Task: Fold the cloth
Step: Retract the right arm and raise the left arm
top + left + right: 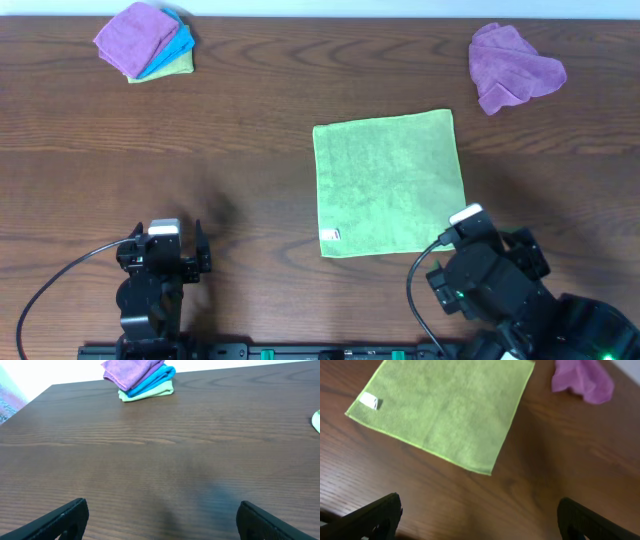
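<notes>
The lime-green cloth (388, 184) lies flat and spread open on the wooden table, right of centre, with its small white tag (330, 236) at the near left corner. It also shows in the right wrist view (445, 407), tag (369, 401) at the left corner. My right gripper (479, 519) is open and empty, just off the cloth's near right corner; in the overhead view the right gripper (470, 235) sits by that corner. My left gripper (162, 522) is open and empty over bare table at the near left (165, 255), far from the cloth. A sliver of the cloth (316, 421) shows at the left wrist view's right edge.
A stack of folded cloths, purple on blue on green (147, 41), lies at the far left corner, also in the left wrist view (142, 377). A crumpled purple cloth (512, 68) lies at the far right, also in the right wrist view (582, 380).
</notes>
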Motion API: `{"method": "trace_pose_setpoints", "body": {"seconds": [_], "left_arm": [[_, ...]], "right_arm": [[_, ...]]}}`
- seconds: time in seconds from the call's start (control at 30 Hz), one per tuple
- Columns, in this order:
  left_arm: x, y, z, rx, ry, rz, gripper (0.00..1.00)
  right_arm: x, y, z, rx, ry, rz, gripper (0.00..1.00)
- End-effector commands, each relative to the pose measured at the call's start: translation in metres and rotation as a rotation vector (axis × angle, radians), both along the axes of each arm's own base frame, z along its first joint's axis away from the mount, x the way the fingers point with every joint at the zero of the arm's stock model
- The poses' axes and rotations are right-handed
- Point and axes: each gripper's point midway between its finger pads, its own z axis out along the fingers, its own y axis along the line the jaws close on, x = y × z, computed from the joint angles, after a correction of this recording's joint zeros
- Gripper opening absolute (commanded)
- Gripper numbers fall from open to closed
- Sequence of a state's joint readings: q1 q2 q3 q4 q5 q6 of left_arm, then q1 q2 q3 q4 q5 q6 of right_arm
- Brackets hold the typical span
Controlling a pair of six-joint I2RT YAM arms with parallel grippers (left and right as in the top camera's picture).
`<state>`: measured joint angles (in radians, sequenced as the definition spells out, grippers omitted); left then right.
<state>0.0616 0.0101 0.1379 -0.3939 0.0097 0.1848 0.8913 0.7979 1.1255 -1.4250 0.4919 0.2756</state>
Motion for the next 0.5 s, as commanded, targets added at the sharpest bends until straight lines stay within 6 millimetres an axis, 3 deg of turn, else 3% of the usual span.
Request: {"method": "trace_pose_setpoints", "body": {"seconds": [0.0,0.17,0.23,0.4,0.47], "left_arm": [[0.0,-0.013,-0.009,-0.046,0.016,-0.061,0.95],[-0.002,-0.055,-0.005,-0.228,0.011,-0.261,0.95],[-0.004,-0.06,-0.006,-0.237,0.016,-0.287,0.95],[-0.003,-0.079,0.016,-0.272,-0.061,-0.402,0.95],[-0.003,-0.083,0.019,-0.39,-0.055,-0.388,0.95]], "right_arm": [[-0.001,0.001,-0.002,0.038,0.012,-0.037,0.99],[0.0,0.012,0.0,0.091,0.011,-0.02,0.99],[0.002,0.02,0.002,0.133,0.009,-0.017,0.99],[0.003,0.037,0.006,0.322,0.035,-0.126,0.99],[0.004,0.04,0.008,0.393,0.042,-0.194,0.99]]}}
